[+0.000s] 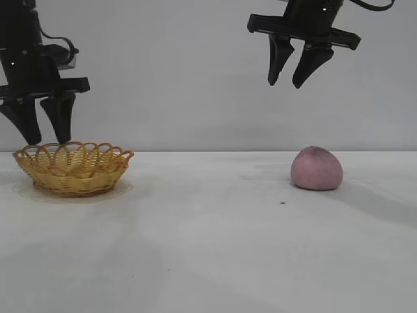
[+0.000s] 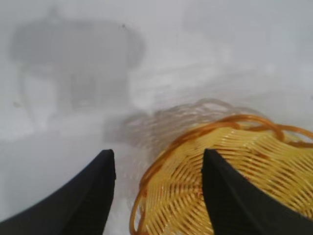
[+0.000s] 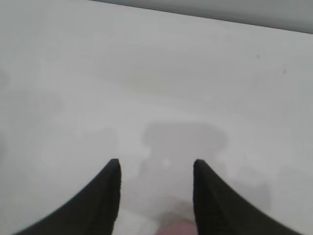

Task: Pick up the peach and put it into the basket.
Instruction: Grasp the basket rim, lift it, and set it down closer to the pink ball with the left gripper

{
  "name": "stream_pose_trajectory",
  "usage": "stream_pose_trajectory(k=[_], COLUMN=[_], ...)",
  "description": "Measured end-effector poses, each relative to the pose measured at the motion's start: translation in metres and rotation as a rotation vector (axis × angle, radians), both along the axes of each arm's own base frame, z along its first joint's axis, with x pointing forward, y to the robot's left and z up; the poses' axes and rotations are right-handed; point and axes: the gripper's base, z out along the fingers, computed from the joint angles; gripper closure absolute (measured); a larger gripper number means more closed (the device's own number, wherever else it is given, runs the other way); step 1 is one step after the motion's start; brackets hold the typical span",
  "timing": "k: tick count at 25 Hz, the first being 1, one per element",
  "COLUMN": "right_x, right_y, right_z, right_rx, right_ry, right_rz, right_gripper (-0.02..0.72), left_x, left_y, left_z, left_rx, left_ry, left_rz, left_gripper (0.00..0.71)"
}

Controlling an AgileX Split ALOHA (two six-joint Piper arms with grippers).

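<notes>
Now | peach (image 1: 316,169) on table, below raised right tool (image 1: 292,83), apart

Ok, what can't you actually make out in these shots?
- Peach: right wrist view shows only a pink sliver, cut off by the frame edge.
- Basket: left wrist view, far side cut by the edge, part behind a left pincer finger.
- Basket's inside: exterior view, hidden by its rim.

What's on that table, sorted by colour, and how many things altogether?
Pink: 1, the peach
Yellow: 1, the basket
Total: 2
</notes>
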Motion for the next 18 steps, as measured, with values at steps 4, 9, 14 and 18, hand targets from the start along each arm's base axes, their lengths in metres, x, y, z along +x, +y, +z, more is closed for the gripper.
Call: stream_pose_trajectory(k=[4, 9, 14, 18], right_x=[0.000, 0.000, -0.001, -0.001], right_y=[0.000, 0.000, 0.000, 0.000], right_z=[0.000, 0.000, 0.000, -0.001], right_rx=[0.001, 0.000, 0.000, -0.001], right_ry=[0.000, 0.003, 0.009, 0.011], right_rz=[0.000, 0.000, 0.001, 0.001], right_gripper=[0.429, 0.429, 0.429, 0.429], left_x=[-0.002, -0.012, -0.081, -0.134], left_y=[-0.004, -0.021, -0.081, -0.113], left_z=[0.000, 0.030, 0.041, 0.011], left_rx=[-0.053, -0.234, -0.413, -0.411], left_ry=[0.026, -0.051, -0.157, -0.147], left_rz=[0.017, 0.100, 0.140, 0.166], left_gripper=[0.646, 0.710, 0.710, 0.710])
